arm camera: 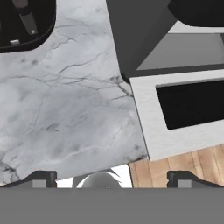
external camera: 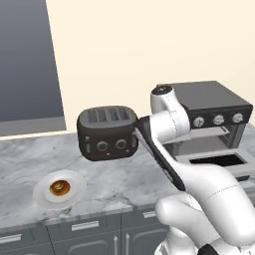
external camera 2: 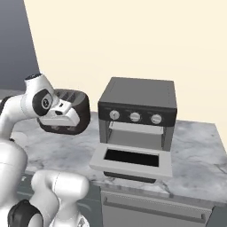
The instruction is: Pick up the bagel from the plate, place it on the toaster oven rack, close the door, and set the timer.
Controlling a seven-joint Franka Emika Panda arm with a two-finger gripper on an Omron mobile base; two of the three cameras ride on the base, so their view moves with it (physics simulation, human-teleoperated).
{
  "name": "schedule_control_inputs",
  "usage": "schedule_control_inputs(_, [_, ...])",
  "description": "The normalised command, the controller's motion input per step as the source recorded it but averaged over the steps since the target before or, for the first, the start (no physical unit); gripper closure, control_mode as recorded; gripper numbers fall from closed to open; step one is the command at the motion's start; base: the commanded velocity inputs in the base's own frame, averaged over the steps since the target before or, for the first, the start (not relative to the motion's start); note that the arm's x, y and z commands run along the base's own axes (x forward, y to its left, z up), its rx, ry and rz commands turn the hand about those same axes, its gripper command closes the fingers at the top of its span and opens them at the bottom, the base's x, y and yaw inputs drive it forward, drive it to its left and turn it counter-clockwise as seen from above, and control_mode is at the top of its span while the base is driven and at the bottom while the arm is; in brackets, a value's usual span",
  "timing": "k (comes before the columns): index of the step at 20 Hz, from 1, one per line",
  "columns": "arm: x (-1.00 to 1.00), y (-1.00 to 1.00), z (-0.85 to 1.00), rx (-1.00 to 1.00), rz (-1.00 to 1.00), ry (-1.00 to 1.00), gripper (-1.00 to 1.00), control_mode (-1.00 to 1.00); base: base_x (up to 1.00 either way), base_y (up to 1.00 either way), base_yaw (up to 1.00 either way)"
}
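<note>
I see the gripper released over bare counter; bagel on plate far left (arm hides part of the door).

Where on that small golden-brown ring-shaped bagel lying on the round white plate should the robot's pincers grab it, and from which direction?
Probably from straight above, pinching across the ring's outer edge. The small golden-brown bagel lies flat in the middle of the round white plate, so its sides sit low inside the rim and the top is free. The open gripper hangs over the marble counter, away from it.
</note>
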Motion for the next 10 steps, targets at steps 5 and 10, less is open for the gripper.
schedule_control_inputs(5, [0.00,-0.61,-0.05,0.03,-0.03,-0.11,-1.00,-1.00,0.00,0.00,0.00])
schedule_control_inputs(10, [-0.01,-0.71,0.00,0.14,0.00,-0.15,-1.00,-1.00,0.00,0.00,0.00])
